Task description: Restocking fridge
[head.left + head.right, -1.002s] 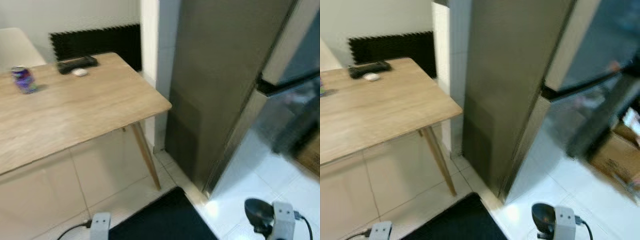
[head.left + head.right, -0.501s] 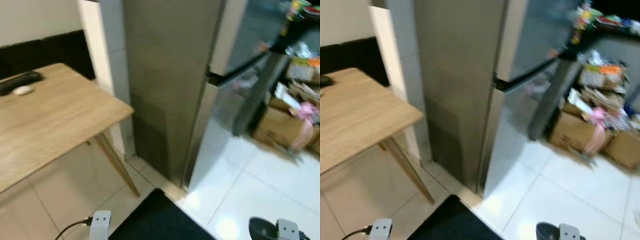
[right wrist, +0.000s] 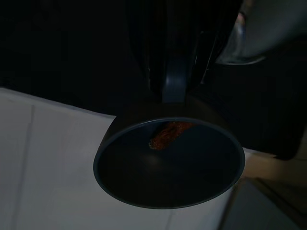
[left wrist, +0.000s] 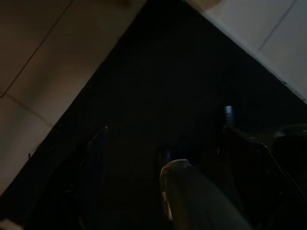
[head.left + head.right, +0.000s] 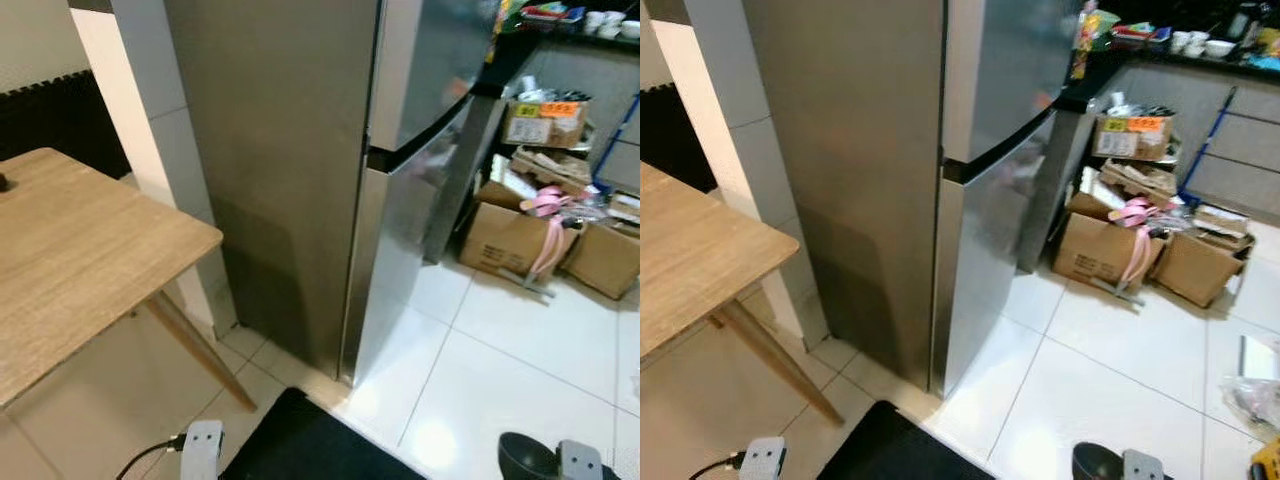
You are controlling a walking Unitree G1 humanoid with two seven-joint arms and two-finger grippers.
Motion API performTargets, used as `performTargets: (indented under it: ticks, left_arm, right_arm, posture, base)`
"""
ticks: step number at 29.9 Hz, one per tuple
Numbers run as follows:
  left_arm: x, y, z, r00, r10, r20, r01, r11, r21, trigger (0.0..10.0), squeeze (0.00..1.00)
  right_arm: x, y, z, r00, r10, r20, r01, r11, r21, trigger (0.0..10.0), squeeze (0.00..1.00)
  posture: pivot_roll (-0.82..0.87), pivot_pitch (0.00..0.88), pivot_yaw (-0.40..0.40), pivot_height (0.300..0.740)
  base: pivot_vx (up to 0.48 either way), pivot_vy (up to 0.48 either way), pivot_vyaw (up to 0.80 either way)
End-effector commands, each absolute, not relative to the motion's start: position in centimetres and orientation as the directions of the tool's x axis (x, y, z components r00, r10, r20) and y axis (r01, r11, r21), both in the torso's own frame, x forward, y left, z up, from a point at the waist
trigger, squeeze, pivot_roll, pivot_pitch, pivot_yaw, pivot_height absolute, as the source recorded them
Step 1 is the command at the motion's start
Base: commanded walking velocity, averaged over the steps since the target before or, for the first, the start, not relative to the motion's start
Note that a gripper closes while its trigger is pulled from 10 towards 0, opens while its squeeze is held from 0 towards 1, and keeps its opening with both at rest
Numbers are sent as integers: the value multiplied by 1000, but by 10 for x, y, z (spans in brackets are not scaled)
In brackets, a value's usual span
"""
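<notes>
A tall steel fridge (image 5: pixel 300 180) stands straight ahead with both doors closed, a dark seam (image 5: pixel 410 150) between the upper and lower door. My right gripper (image 3: pixel 175 91) is shut on the rim of a dark bowl (image 3: pixel 168 163), and a small orange-brown piece of food (image 3: pixel 165 134) lies inside it. From the head, the bowl (image 5: pixel 525 455) hangs low at the right, over the white tiles. My left arm (image 5: pixel 202 445) hangs idle at the lower left, above a black mat (image 4: pixel 158 96).
A wooden table (image 5: pixel 80 260) on slanted legs stands to the left of the fridge. The black mat (image 5: pixel 310 445) lies at my feet. Cardboard boxes (image 5: pixel 510 235) and clutter sit right of the fridge under a dark counter (image 5: pixel 1160 50). White tiled floor (image 5: pixel 1120 370) lies before the fridge.
The camera has swung to the right: the table slid off to the left, its can and keyboard left the view, and the fridge front and the boxes came in. The bowl stays in my right gripper.
</notes>
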State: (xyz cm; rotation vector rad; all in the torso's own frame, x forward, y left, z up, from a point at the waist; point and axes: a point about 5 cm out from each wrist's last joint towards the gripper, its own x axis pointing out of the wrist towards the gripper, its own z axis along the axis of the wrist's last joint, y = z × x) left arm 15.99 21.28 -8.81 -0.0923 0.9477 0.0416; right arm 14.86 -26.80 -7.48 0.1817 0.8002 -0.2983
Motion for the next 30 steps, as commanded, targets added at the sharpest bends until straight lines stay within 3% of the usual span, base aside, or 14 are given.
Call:
performTargets:
  ticks: [1, 12, 30]
  left_arm:
    - [157, 214, -89, 570, -4, -821, -82, 995, -61, 10000, 0]
    - [157, 214, -90, 569, 8, -822, -83, 995, -47, 10000, 0]
    - [158, 216, -89, 575, 41, -817, -132, 990, -43, 10000, 0]
  right_arm:
    - [155, -272, -70, 680, -210, -702, 344, 937, 53, 10000, 0]
    - [153, -271, -71, 684, -198, -702, 331, 942, 57, 10000, 0]
    - [156, -269, -70, 696, -181, -695, 304, 951, 57, 10000, 0]
  posture:
    - [-70, 0, -4, 740]
    - [-73, 0, -4, 740]
    - [-74, 0, -5, 740]
  base:
    - [0, -439, 0]
    - [0, -424, 0]
    - [0, 0, 0]
